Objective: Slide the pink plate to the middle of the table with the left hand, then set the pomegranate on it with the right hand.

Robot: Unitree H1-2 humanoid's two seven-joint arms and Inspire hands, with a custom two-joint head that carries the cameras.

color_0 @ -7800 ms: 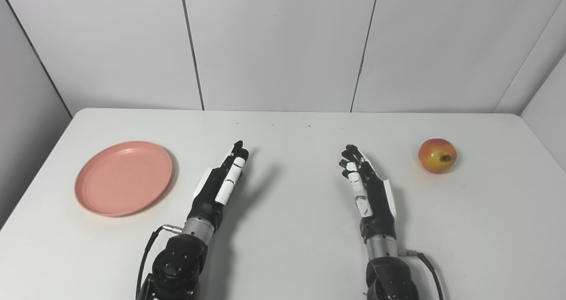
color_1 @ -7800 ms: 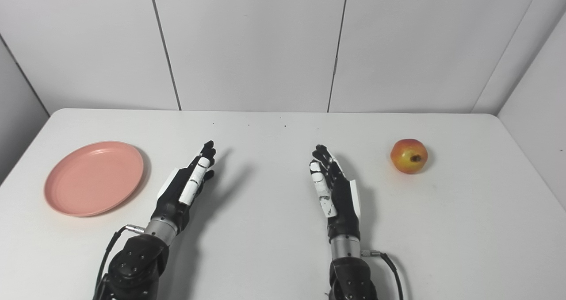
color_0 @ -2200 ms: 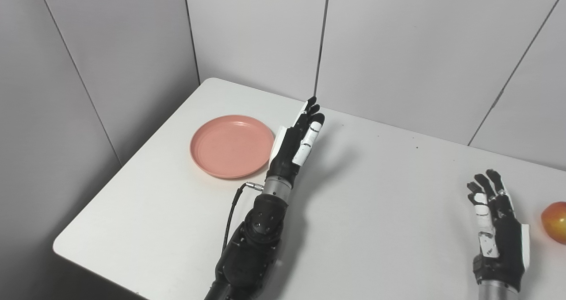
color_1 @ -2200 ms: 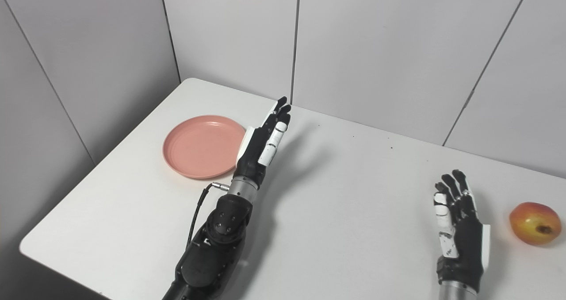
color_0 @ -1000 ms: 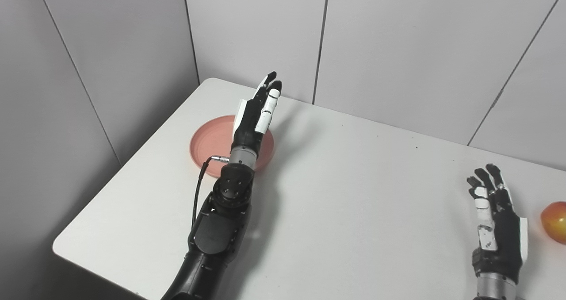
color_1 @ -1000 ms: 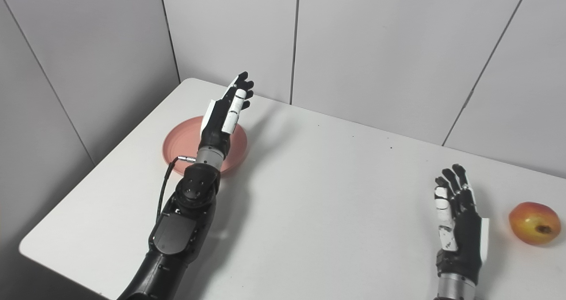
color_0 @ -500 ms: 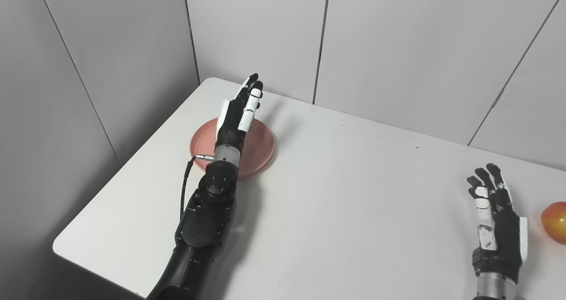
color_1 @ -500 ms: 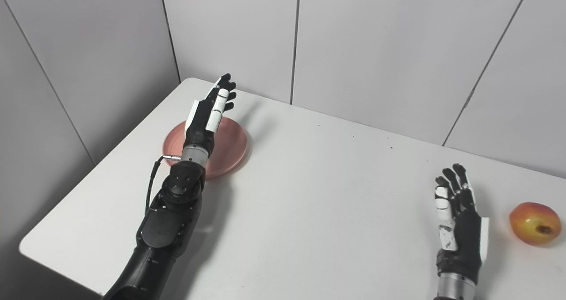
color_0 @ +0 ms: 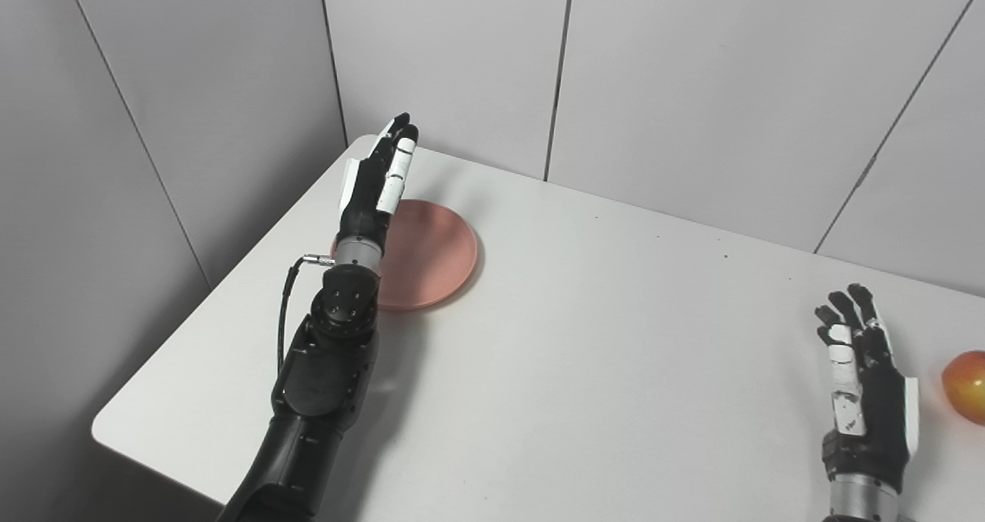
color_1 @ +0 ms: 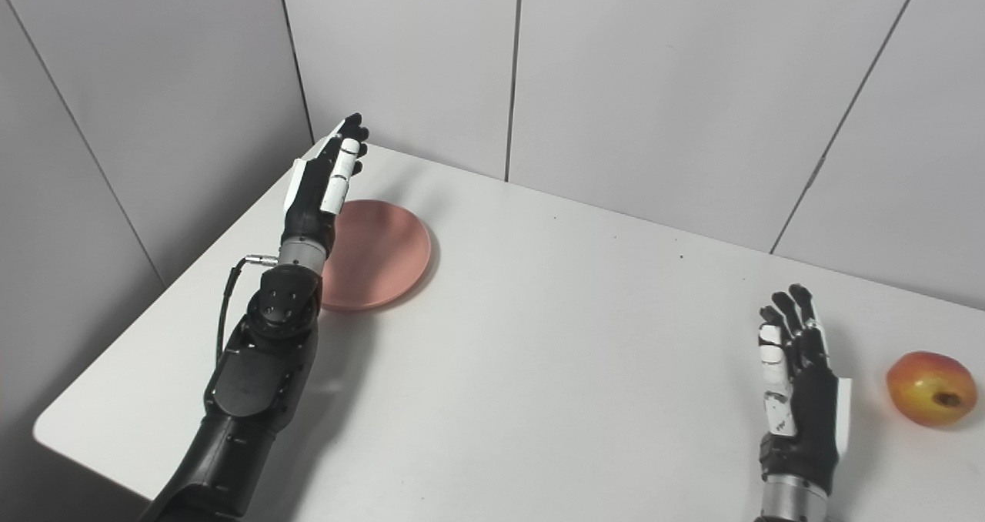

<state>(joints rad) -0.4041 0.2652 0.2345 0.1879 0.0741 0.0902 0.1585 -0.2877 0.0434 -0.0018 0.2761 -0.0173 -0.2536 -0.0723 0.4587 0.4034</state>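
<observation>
The pink plate (color_0: 431,252) lies on the white table (color_0: 585,337) near its far left corner. My left hand (color_0: 375,179) is open, fingers straight, raised over the plate's left side; arm and hand hide that part of the plate. The pomegranate (color_1: 927,388), red and yellow, rests on the table at the right edge of the picture. My right hand (color_1: 799,387) is open and empty, held edge-up just left of the pomegranate, not touching it.
Grey wall panels (color_0: 692,83) stand close behind the table and along its left side (color_0: 154,122). The table's left edge (color_0: 215,306) runs close to the plate. A cable (color_0: 288,306) hangs from my left wrist.
My left hand has swung left across the plate, from its right side to above its left side. The plate, the pomegranate and my right hand have not moved.
</observation>
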